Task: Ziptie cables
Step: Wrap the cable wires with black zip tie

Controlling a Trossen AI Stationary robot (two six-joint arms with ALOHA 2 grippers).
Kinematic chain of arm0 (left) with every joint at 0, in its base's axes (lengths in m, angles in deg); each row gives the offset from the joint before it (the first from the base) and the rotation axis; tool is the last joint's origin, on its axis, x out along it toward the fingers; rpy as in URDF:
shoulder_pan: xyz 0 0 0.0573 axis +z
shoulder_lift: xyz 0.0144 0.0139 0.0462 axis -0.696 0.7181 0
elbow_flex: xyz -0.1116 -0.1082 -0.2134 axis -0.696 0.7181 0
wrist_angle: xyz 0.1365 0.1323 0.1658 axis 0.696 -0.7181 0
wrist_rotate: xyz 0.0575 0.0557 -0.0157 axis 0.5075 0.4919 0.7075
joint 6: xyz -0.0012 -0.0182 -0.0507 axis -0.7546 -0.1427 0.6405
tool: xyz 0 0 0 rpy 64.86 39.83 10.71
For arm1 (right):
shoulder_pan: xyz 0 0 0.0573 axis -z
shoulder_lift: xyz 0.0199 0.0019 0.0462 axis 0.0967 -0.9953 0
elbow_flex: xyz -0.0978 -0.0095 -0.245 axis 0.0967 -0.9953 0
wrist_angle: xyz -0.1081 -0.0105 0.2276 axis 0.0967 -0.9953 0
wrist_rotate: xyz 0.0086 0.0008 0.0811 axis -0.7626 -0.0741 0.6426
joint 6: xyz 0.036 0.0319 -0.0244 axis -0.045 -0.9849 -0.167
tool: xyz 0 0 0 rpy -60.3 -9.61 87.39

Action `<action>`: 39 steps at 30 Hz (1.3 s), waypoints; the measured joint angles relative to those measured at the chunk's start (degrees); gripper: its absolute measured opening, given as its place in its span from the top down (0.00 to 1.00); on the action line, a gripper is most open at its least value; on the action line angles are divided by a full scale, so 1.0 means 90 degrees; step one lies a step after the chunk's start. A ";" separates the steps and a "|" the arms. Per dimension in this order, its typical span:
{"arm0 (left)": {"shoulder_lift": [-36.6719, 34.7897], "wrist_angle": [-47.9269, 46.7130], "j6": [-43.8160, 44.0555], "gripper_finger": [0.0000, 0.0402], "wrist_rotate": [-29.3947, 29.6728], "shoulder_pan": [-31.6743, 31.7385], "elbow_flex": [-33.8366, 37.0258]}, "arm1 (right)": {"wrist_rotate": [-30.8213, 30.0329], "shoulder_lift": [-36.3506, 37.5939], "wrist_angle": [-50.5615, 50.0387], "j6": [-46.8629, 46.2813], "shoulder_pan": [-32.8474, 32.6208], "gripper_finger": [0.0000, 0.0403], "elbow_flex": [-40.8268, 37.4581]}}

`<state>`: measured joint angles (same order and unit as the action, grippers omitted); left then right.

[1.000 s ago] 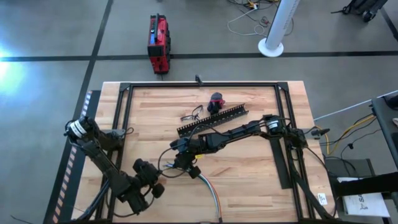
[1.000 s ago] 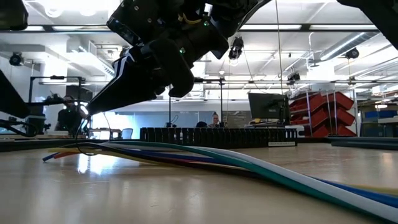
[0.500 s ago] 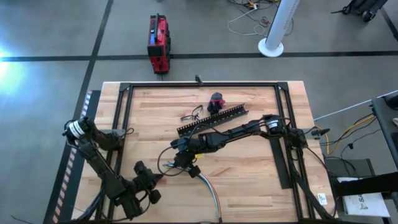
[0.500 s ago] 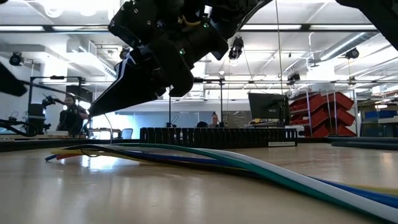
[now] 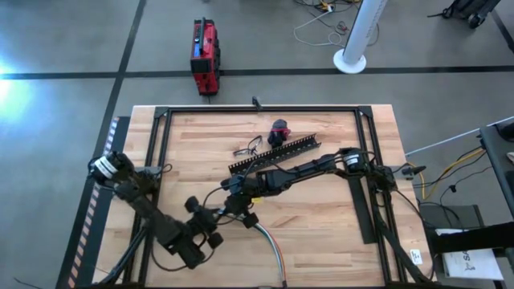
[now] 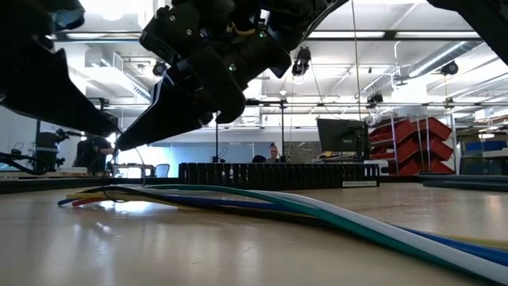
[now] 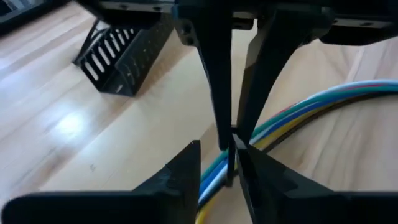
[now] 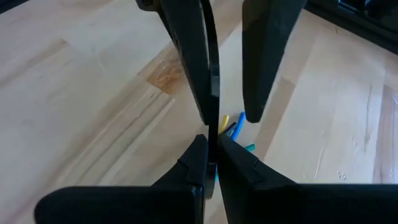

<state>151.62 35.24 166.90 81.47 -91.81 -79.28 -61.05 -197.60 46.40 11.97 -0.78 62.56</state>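
Broadly, the pale wooden butcher-block table with its black metal frame carries everything. Both dark arms reach in toward the middle of it, the left from the near left corner, the right from the right side.

Next in size is the long black comb-slotted rigid duct, lying slantwise on the far half of the table; in the low view it stands as a dark toothed wall behind the wires. A wide flat black cover strip lies along the right side. A red-and-black lump sits just behind the middle of the duct's far side, with a small dark wire tangle near it.

The cables, a loose bundle of thin flexible wires in green, white, blue, yellow and red, run from the table's near edge up toward the centre, where their ends fan out flat on the wood.

The right claw hangs over those ends with its fingers pressed together on the ziptie, a very thin black plastic strip that runs up between them in the right wrist view.

The left claw sits just beside the right one, right above the bundle. Its fingers stand slightly apart, with a thin dark upright piece in the gap between them; whether they grip it I cannot tell.
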 joint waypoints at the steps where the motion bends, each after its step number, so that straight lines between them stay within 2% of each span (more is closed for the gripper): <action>1: 0.0000 0.0064 -0.0115 0.77 0.0000 0.0030 0.0000 | 0.0000 0.0000 -0.0005 -0.0002 0.0000 0.98 0.0000; 10: 0.0000 0.0575 -0.0829 0.77 0.0000 0.0063 -0.0002 | 0.0002 0.0000 -0.0009 0.0063 0.0000 0.98 0.0000; 26: 0.0036 0.0573 -0.0816 0.99 -0.0363 0.0265 -0.0002 | -0.0010 -0.0007 -0.0035 0.0066 0.0000 0.98 0.0000; 39: 0.0005 0.0516 -0.0652 1.00 -0.0568 0.0025 -0.0002 | 0.0017 -0.0007 0.0023 0.0067 -0.0005 0.98 0.0002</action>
<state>151.67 39.88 161.03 76.36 -91.59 -79.30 -60.90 -197.66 46.61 12.57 -0.82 62.58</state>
